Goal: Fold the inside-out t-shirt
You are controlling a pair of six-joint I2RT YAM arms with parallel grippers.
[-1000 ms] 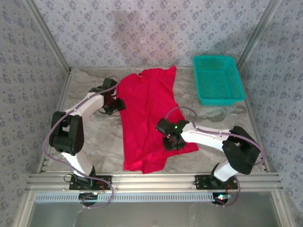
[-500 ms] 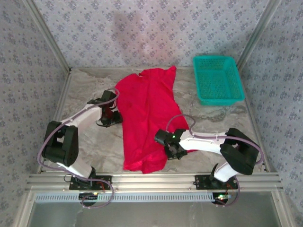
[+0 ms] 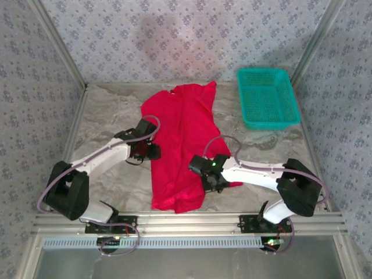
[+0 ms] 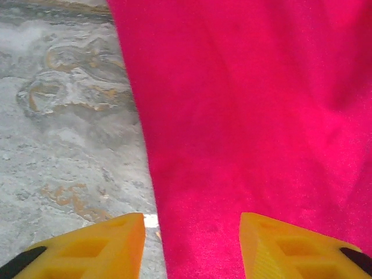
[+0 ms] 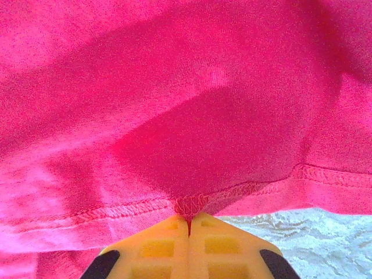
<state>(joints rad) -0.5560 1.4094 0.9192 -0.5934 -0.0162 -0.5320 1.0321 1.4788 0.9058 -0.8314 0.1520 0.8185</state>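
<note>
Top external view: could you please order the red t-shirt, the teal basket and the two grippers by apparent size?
1. red t-shirt
2. teal basket
3. left gripper and right gripper: they look about alike, so I would not rank one above the other.

Between the yellow, black-based fingers (image 4: pixel 99 247) of the left gripper (image 4: pixel 192 250), the t-shirt (image 4: pixel 250 116) is plain bright red. Left of them the table (image 4: pixel 64 116) is grey marble veined with tan. The right gripper (image 5: pixel 189 224) is the same yellow and black, with red stitching lining the cloth just ahead. Well away from both, the basket (image 3: pixel 263 71) is teal mesh.
</note>
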